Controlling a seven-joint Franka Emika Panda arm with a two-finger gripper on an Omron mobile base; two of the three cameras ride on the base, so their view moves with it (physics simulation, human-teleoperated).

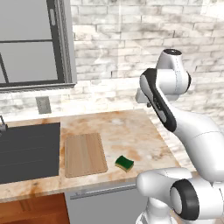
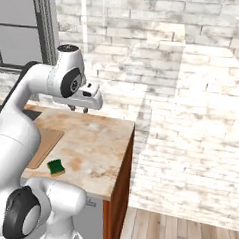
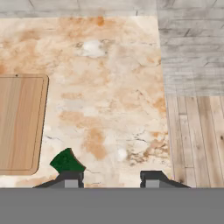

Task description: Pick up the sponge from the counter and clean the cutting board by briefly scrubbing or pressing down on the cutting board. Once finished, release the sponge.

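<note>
The sponge (image 1: 124,163) (image 2: 55,167), a small block with a dark green top, lies on the mottled beige-orange counter (image 1: 127,131) (image 2: 95,145) near its front edge. Just left of it rests the flat light-brown cutting board (image 1: 85,154) (image 2: 42,144). My gripper (image 2: 78,109) (image 1: 148,104) hovers high above the counter's back right part, pointing down, open with nothing between its fingers. In the hand view the sponge (image 3: 66,161) sits just above the left fingertip (image 3: 71,178), the cutting board (image 3: 19,122) lies at the left edge, and the gripper (image 3: 111,178) looks down on bare counter (image 3: 109,87).
A dark grey sink basin (image 1: 28,151) lies left of the board. A window (image 1: 33,41) and a wall outlet (image 1: 43,105) are behind it on the brick wall. The counter ends at the right, with wooden floor (image 3: 197,131) (image 2: 185,230) beyond the edge.
</note>
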